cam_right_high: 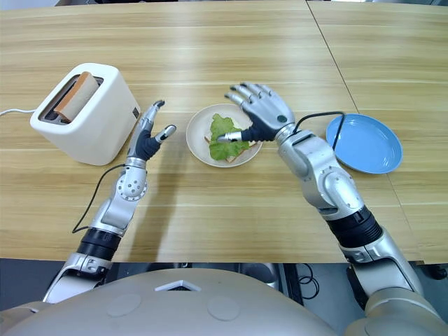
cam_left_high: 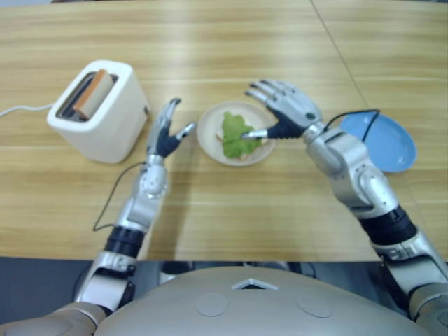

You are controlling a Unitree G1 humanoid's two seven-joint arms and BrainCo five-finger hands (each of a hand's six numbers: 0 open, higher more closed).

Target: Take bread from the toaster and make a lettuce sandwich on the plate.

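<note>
Bread (cam_right_high: pixel 73 94) for the top of the sandwich stands upright in a slot of the toaster (cam_right_high: pixel 91 133), at about nine o'clock from the plate (cam_right_high: pixel 198 150). On that plate a lettuce leaf (cam_right_high: pixel 225 133) lies over what looks like a first slice (cam_right_high: pixel 226 159), its edge peeking out at six o'clock. So the base and filling seem done; fetching the second slice and laying it on top is left. The right hand (cam_right_high: pixel 262 112) hovers over the plate's two o'clock side, fingers spread, thumb tip at the lettuce, pinching nothing. The left hand (cam_right_high: pixel 147 136) stands between toaster and plate, fingers straight and slightly apart, empty. A blue dish (cam_right_high: pixel 364 143) sits at three o'clock.
</note>
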